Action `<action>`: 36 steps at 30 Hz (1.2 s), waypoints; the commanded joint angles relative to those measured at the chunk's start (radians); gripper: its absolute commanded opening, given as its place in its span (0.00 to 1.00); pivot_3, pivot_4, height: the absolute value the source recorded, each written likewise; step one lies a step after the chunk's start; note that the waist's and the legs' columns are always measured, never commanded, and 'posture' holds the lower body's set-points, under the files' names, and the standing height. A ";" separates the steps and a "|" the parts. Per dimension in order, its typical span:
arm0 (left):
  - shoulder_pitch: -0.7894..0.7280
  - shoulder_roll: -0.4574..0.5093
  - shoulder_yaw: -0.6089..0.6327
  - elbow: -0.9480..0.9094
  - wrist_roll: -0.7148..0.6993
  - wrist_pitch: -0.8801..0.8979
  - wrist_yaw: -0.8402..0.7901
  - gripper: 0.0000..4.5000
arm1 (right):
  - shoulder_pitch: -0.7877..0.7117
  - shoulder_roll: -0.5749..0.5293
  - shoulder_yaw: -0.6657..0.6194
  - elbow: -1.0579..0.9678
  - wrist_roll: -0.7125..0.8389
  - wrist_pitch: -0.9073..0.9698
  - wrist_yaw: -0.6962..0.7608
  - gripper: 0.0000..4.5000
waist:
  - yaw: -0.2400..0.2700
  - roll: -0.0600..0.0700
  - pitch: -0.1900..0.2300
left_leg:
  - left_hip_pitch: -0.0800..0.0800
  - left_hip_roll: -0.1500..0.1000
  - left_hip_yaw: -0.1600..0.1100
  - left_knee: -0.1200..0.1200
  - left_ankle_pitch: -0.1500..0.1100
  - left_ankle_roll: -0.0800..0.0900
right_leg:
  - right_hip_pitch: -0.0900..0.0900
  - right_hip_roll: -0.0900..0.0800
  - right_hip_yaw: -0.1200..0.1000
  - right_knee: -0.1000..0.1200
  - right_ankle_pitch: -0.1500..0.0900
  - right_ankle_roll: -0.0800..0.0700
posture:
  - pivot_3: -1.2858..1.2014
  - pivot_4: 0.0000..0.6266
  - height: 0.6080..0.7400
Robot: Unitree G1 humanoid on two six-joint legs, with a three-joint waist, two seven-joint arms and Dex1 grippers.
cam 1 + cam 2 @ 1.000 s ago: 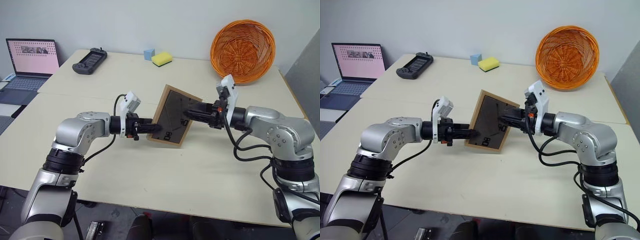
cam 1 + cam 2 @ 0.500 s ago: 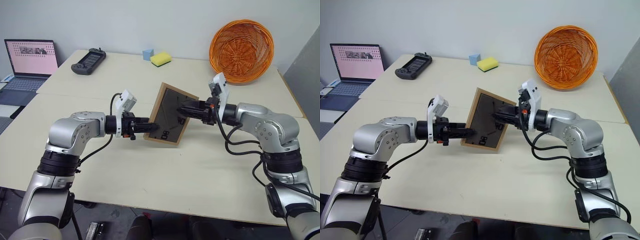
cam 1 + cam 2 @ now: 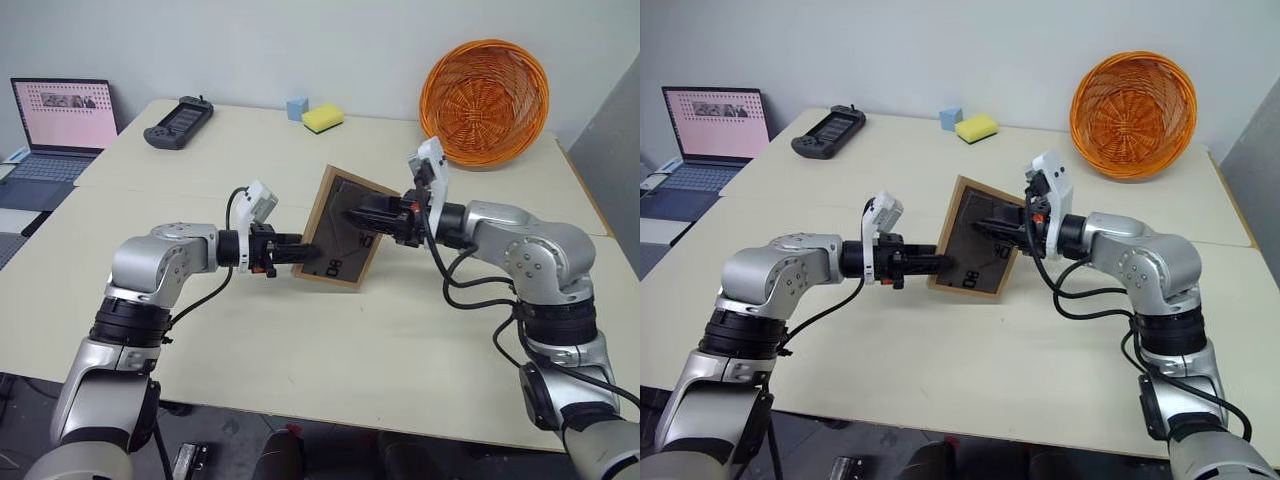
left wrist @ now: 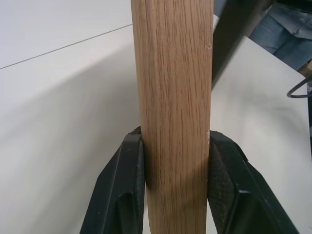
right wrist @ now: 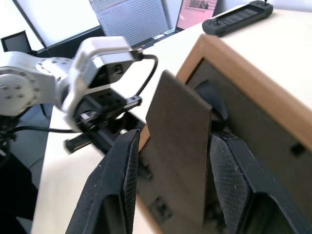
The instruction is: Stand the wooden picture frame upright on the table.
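- I have the wooden picture frame [image 3: 340,231] tilted up over the middle of the table [image 3: 330,340], dark grey back panel toward my head camera, the top leaning away toward the far side. I can't say if its lower edge rests on the tabletop or hangs just above it.
- My left gripper [image 4: 175,146] is clamped on the frame's light wood border; the left wrist view shows both black fingers [image 4: 124,185] pressed against the wood, one on each face.
- My right gripper [image 5: 170,161] reaches in against the back panel. The fold-out prop [image 5: 178,146] stands between its two fingers, lifted off the panel at an angle. The fingers look spread either side of it, and I cannot tell whether they actually pinch it or merely bracket it.
- Step in hand, as I judge it: opening the prop while the left arm steadies the frame.
- Next move calls for swinging the prop fully out, then lowering the frame so its bottom edge and the prop's foot both sit on the table.
- I would let go with the right first, then ease the left off, watching for tipping.
- The orange basket [image 3: 485,100], yellow sponge [image 3: 323,118], handheld controller [image 3: 178,122] and laptop [image 3: 55,125] lie well apart from my work.
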 commanded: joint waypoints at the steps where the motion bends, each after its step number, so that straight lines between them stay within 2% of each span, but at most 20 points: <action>1: -0.048 -0.007 0.022 0.017 0.016 -0.044 -0.019 0.29 | 0.028 -0.036 -0.072 -0.092 0.065 0.061 -0.027 0.50 | 0.000 0.000 0.000 | 0.000 0.000 0.000 0.000 0.000 0.000 | 0.000 0.000 0.000 0.000 0.000 0.000 | 0.52 0.24 1.00; 6: -0.072 -0.019 0.030 0.048 0.023 -0.042 -0.024 0.29 | 0.068 -0.047 -0.093 -0.137 0.082 0.082 -0.065 0.50 | 0.000 0.000 0.000 | 0.000 0.000 0.000 0.000 0.000 0.000 | 0.000 0.000 0.000 0.000 0.000 0.000 | 0.52 0.24 1.00; 13: -0.101 -0.027 0.062 0.027 -0.020 0.051 -0.028 0.29 | 0.110 -0.124 0.022 -0.100 -0.123 -0.120 -0.057 0.50 | -0.003 0.000 0.000 | 0.000 0.000 0.000 0.001 0.000 0.000 | 0.000 0.000 0.001 0.001 0.000 0.000 | 0.52 0.24 1.00; 17: -0.103 -0.022 0.079 0.013 -0.028 0.078 -0.021 0.29 | 0.101 -0.120 -0.004 -0.069 -0.087 -0.106 -0.025 0.50 | -0.003 0.000 0.000 | 0.000 0.000 0.000 0.001 0.000 0.000 | -0.001 0.000 0.001 0.001 0.000 0.000 | 0.52 0.24 1.00; 29: -0.088 -0.050 0.070 0.001 -0.020 0.063 -0.007 0.29 | -0.037 0.017 0.016 -0.007 -0.041 -0.063 -0.054 0.50 | -0.003 0.000 0.000 | 0.000 0.000 0.001 0.002 0.000 0.000 | -0.003 0.000 0.001 0.007 0.000 0.000 | 0.52 0.24 1.00; 36: -0.094 -0.045 0.072 0.043 -0.006 0.048 -0.009 0.29 | -0.021 0.016 -0.003 -0.050 -0.014 -0.019 -0.069 0.50 | -0.003 0.000 0.000 | 0.000 0.000 0.001 0.002 0.000 0.000 | -0.004 0.000 0.001 0.009 0.000 0.000 | 0.52 0.24 1.00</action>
